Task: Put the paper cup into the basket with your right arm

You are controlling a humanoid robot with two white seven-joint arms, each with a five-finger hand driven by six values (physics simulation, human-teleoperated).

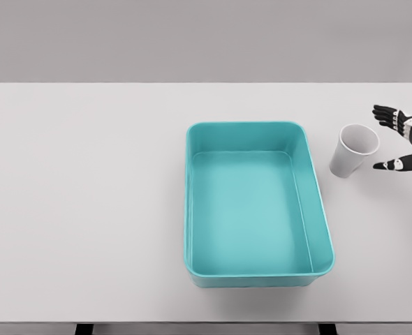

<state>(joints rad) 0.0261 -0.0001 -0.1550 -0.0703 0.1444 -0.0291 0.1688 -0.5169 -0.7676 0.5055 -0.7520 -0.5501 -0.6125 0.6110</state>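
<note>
The paper cup [354, 149] stands upright on the table [87, 209] just right of the teal basket [318, 209], while the right hand [403, 139], right of the cup, holds its fingers [386, 113] spread and empty, apparently to close around it.

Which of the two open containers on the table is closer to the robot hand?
The white paper cup, right beside the open right hand; the teal basket lies farther left.

Teal basket [318, 209], white paper cup [352, 150], pale grey table [87, 209] (hand [401, 139] black-and-white)
</note>
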